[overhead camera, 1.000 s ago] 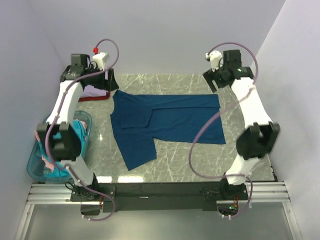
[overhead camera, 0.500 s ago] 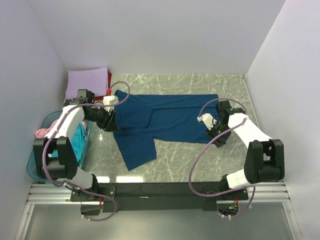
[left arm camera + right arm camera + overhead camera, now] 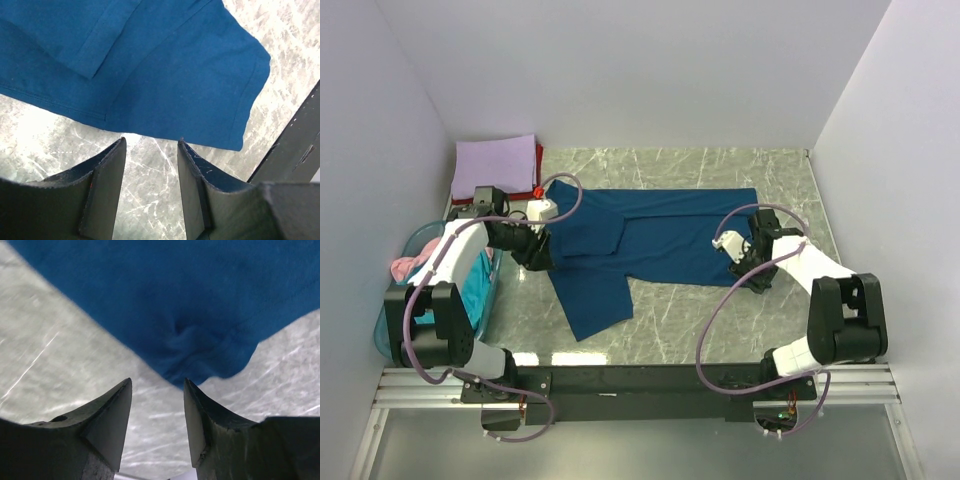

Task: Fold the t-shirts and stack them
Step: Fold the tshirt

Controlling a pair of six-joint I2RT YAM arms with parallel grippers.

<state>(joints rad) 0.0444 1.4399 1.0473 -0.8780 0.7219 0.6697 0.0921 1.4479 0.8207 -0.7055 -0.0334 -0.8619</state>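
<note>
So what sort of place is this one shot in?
Probably a lab test cell, not a home: bare pale walls box in a marble-look table, and a blue shirt lies spread between two robot arms mounted on a metal rail.

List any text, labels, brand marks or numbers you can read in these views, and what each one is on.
None: no readable text in any view.
The blue t-shirt shows only plain cloth, with no print or tag facing up.
The lavender shirt shows no lettering.
Any marks elsewhere are too small to read.
</note>
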